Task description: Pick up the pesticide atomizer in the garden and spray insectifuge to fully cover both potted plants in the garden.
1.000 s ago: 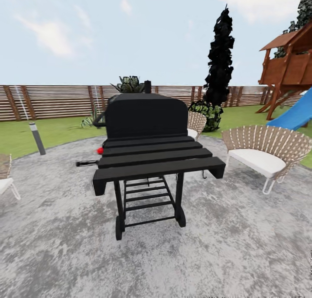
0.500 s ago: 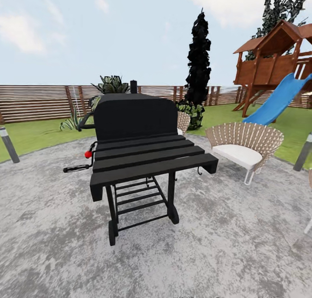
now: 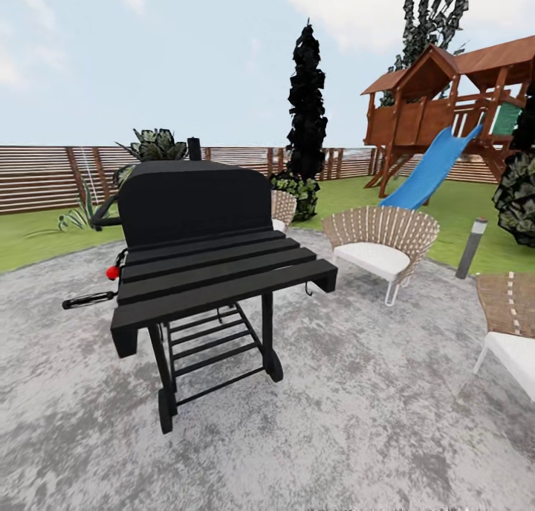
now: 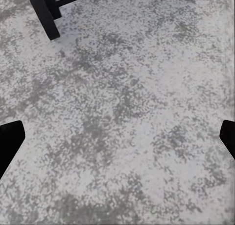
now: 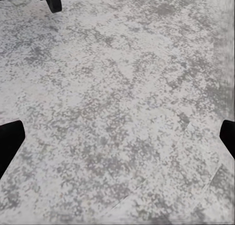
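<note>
— You stood there at that moment. How far was the robot with the spraying?

— In my judgement, at the very beginning. From the left I saw the brown slat fence [image 3: 44,177] and a strip of lawn [image 3: 37,236], with a striped-leaf plant [image 3: 78,217] in the grass. Then came the black grill [image 3: 200,258], which stood on the grey paved patio [image 3: 334,422] just before the robot. A red knob [image 3: 112,272] was on the grill's side. I saw nothing lying on its slatted shelf.

— And more to the right?

— A tall dark tree [image 3: 306,102], a woven chair [image 3: 380,243] with a white cushion, a wooden playhouse [image 3: 438,95] with a blue slide [image 3: 431,168], a short lamp post [image 3: 470,247], and a second chair [image 3: 509,325] at the edge.

— Where was the atomizer?

— I could not find it anywhere there, and neither the two small potted plants. So nothing was picked up and nothing was sprayed; all steps were left.

— And the hands?

— The left hand [image 4: 117,137] was released, its dark fingertips [image 4: 9,141] wide apart over bare paving near a grill leg [image 4: 44,12]. The right hand [image 5: 117,137] was released also, holding nothing, above the same paving, with a grill wheel [image 5: 53,0] near.
</note>
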